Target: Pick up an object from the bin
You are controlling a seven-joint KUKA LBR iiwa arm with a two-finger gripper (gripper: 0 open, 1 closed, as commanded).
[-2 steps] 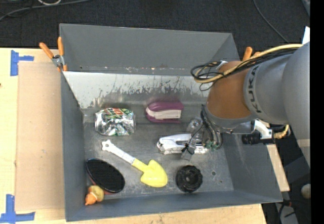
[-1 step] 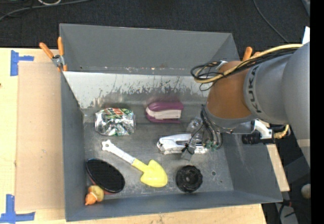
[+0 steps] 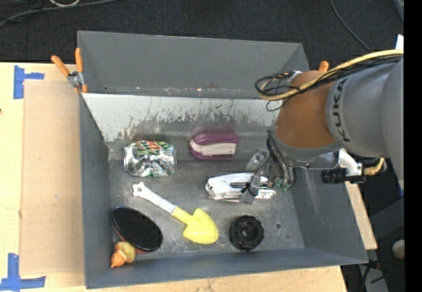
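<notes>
Pincer [image 3: 257, 184] sat low at the right end of a white-and-silver stapler-like thing [image 3: 231, 189]; spread or pressed together, could not tell.
Grey bin [image 3: 191, 73] also held, placed from the stapler-like thing: crumpled foil packet [image 3: 149, 157] up-left, yellow toy shovel [image 3: 195, 225] below-left, purple case [image 3: 213, 144] just above, black oval lid [image 3: 136, 228] far lower-left, black round knob [image 3: 246, 232] just below. Step judged: at the grasp, not yet lifted. Next needed a firm pinch across the white body, then a straight lift.
</notes>
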